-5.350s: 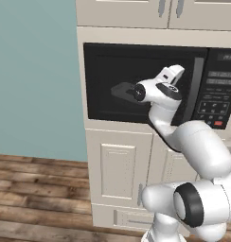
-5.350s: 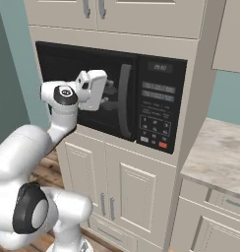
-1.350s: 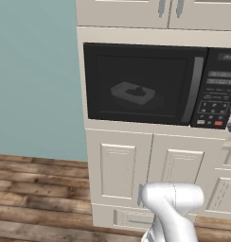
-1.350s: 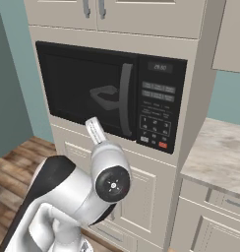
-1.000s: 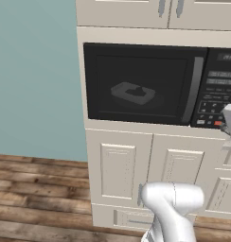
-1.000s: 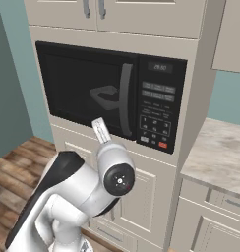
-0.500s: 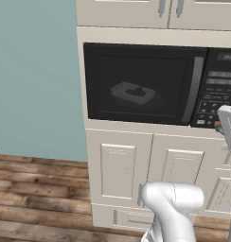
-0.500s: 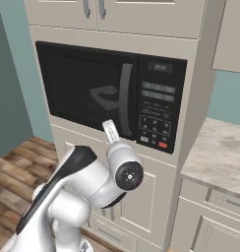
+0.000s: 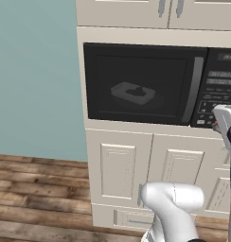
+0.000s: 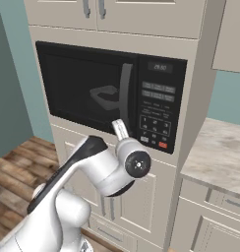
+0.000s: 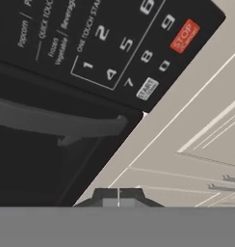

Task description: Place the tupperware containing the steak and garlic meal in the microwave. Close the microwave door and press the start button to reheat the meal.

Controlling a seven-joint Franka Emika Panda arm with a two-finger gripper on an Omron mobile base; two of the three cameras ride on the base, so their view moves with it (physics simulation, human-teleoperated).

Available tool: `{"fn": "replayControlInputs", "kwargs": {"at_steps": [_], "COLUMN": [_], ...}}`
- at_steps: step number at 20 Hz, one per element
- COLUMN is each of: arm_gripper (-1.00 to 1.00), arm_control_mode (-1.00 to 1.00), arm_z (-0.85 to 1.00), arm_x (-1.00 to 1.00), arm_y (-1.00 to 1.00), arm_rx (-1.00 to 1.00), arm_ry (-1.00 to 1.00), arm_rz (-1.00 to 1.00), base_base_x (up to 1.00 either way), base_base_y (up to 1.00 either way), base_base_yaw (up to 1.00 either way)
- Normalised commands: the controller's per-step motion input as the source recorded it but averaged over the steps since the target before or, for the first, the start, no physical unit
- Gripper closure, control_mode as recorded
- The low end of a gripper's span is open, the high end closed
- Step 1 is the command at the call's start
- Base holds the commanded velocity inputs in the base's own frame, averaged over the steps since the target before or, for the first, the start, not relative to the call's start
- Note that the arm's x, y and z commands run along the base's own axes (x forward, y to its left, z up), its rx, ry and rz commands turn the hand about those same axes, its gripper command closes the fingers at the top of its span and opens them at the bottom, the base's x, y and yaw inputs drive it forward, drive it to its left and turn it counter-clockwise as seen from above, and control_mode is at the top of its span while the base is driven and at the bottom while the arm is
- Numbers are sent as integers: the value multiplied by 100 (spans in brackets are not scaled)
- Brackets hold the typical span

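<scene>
Black microwave (image 10: 112,93) faces you with its microwave door (image 9: 143,82) shut and the tupperware (image 9: 132,92) resting inside, behind the window. That light, stiff tray needs no more handling; press the small rigid start button (image 11: 147,89) squarely. Your gripper (image 11: 118,193), fingers together, has moved closer to the panel.

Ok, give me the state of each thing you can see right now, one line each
microwave door: shut.
tupperware: inside the microwave, seen through the window.
gripper: shut, holding nothing, close below the keypad.
start button: not yet touched.
cabinet doors below: shut.
</scene>
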Motion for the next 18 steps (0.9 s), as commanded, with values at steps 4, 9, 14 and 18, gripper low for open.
{"fn": "replayControlInputs", "kwargs": {"at_steps": [4, 9, 14, 18], "arm_gripper": [100, 100, 100, 100], "arm_control_mode": [-100, -100, -100, -100], "arm_z": [-16, -17, -19, -20], "arm_x": [23, 32, 38, 34], "arm_y": [-13, -11, -11, -11], "arm_rx": [0, 0, 2, 1], "arm_ry": [0, 0, 0, 0], "arm_rz": [-2, -1, -1, 0], "base_base_x": [0, 0, 0, 0], "base_base_y": [0, 0, 0, 0], "base_base_yaw": [0, 0, 0, 0]}}
